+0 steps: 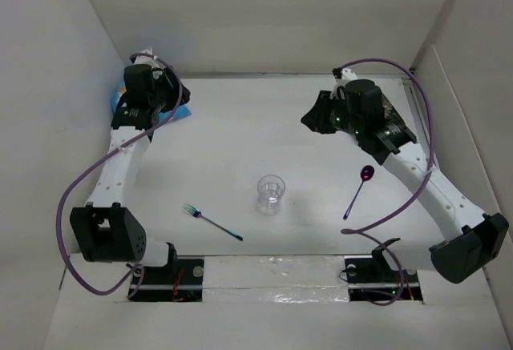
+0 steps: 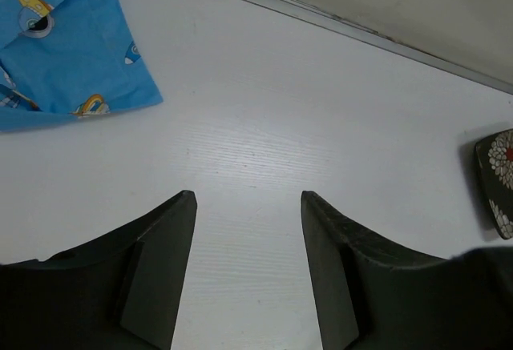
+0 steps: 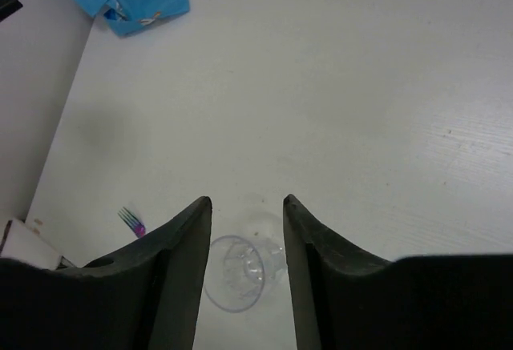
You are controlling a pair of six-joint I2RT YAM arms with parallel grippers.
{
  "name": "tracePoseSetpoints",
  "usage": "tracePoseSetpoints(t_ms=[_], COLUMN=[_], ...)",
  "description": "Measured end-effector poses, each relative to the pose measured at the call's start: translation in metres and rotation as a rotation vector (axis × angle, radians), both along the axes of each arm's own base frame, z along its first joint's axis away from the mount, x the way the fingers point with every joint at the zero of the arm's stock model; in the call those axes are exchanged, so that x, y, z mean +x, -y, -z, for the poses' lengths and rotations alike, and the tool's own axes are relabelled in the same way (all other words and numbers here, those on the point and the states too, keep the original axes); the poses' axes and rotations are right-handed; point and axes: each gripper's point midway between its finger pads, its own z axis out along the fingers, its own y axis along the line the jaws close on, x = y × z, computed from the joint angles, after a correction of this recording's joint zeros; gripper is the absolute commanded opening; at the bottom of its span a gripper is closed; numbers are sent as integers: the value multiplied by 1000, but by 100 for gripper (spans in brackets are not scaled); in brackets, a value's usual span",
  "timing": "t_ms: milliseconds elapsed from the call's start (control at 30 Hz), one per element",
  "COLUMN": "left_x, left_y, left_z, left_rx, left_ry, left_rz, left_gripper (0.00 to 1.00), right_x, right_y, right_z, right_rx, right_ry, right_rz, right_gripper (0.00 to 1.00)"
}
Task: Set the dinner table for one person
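Observation:
The dinner table (image 1: 240, 138) is the wide white surface. On it a clear cup (image 1: 271, 195) stands upright near the middle front. An iridescent fork (image 1: 212, 222) lies left of the cup and a purple spoon (image 1: 358, 190) lies right of it. A crumpled blue cartoon-print placemat (image 1: 180, 113) lies at the far left. My left gripper (image 1: 178, 95) hovers open beside it, with only bare table between the fingers (image 2: 172, 254). My right gripper (image 1: 315, 118) is nearly closed and empty at the far right; in its wrist view the cup (image 3: 236, 282) shows below, between the fingers.
A dark floral-patterned plate (image 2: 498, 182) lies at the far right, mostly under my right arm (image 1: 396, 112). White walls close in the table on the left, back and right. Purple cables loop off both arms. The fork's tines (image 3: 132, 220) show beside the right gripper's left finger.

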Motion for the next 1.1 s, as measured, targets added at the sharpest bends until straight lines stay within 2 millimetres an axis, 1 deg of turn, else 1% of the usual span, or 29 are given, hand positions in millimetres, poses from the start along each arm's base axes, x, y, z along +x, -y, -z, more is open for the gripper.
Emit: tracePoseSetpoints(t_ms=[33, 67, 100, 133, 200, 233, 300, 333, 367, 400, 433, 500, 533, 567, 600, 633, 667, 700, 733, 800, 900, 967, 1100], left_x=[0, 2, 4, 8, 18, 25, 41, 51, 61, 69, 77, 92, 99, 104, 109, 109, 112, 111, 110, 109, 106, 105, 110], left_y=[-2, -5, -8, -10, -17, -21, -27, -30, -32, -32, -32, -34, -35, -35, -36, -37, -37, -38, -39, -39, -41, -43, -49], left_z=[-1, -4, -7, -10, -14, -14, -9, -5, 2, 11, 21, 48, 61, 77, 94, 106, 127, 143, 157, 180, 203, 211, 223], left_rx=[9, 19, 33, 47, 81, 107, 158, 185, 212, 236, 258, 298, 316, 333, 346, 361, 367, 375, 381, 389, 402, 413, 436], left_ry=[-2, -1, 2, 6, 10, 6, -10, -22, -38, -58, -82, -143, -173, -206, -239, -269, -307, -348, -383, -432, -486, -510, -527], left_rz=[-10, -19, -30, -39, -63, -78, -103, -116, -123, -123, -122, -123, -125, -121, -120, -118, -112, -108, -104, -97, -97, -101, -124], left_gripper=[51, 49, 45, 26, 5, 0, 0, 3, 11, 22, 35, 38, 42, 44, 45, 47, 47, 47, 48, 48, 51, 51, 53], right_x=[-1, -1, -2, -3, -7, -9, -12, -13, -14, -15, -16, -17, -17, -17, -17, -17, -16, -16, -16, -15, -15, -15, -18], right_y=[0, -1, -1, -1, -2, -4, -7, -9, -11, -12, -13, -15, -15, -15, -15, -15, -15, -14, -14, -14, -13, -13, -15], right_z=[2, 3, 6, 8, 13, 14, 14, 14, 13, 13, 13, 13, 12, 12, 12, 11, 11, 12, 12, 12, 12, 12, 13], right_rx=[-2, 2, 4, 4, 2, 2, 4, 7, 9, 10, 10, 10, 9, 9, 8, 6, 3, 0, -1, -4, -5, -6, -8], right_ry=[-4, -6, -10, -12, -18, -21, -21, -21, -20, -19, -19, -18, -17, -16, -14, -13, -10, -9, -10, -8, -9, -10, -12], right_rz=[-4, -7, -6, -9, -17, -25, -39, -45, -53, -57, -60, -66, -66, -66, -66, -63, -60, -60, -55, -54, -52, -51, -58], right_gripper=[8, 0, 0, 0, 0, 0, 0, 0, 0, 0, 0, 0, 0, 4, 15, 30, 31, 41, 44, 46, 47, 47, 47])
